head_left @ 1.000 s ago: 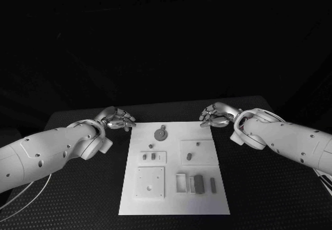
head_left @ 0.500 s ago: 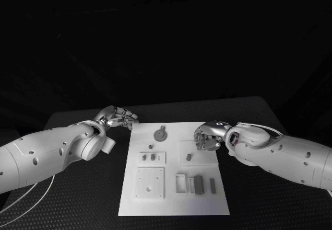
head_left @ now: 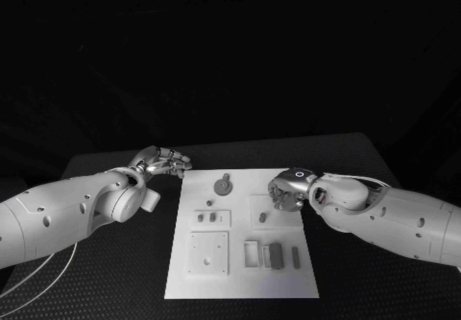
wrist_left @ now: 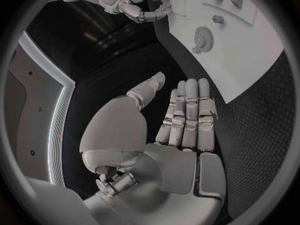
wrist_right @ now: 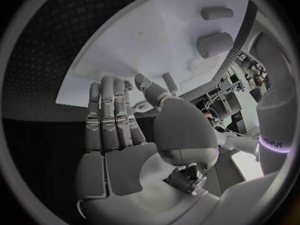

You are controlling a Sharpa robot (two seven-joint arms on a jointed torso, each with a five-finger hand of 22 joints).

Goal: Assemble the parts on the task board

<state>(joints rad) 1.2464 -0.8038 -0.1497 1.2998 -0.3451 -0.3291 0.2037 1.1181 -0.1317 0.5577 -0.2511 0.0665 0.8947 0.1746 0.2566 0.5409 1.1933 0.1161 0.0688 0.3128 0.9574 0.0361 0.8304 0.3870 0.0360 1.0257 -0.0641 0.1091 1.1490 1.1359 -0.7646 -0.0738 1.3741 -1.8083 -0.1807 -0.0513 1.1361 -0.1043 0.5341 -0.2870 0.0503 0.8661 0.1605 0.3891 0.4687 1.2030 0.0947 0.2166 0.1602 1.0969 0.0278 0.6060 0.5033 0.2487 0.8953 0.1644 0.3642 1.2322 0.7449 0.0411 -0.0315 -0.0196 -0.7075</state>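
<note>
On black table [head_left: 115, 280], white task board [head_left: 240, 283] (grey parts [head_left: 276, 256]), both hands empty, fingers partly curled.

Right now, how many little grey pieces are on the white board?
About 7, maybe more under the right hand: a round gear, a tiny peg, two in the left block, one by that hand, two bars at the near right.

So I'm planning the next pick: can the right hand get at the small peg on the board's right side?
Probably yes: the right hand hovers partly open beside the peg, with nothing between them.
</note>
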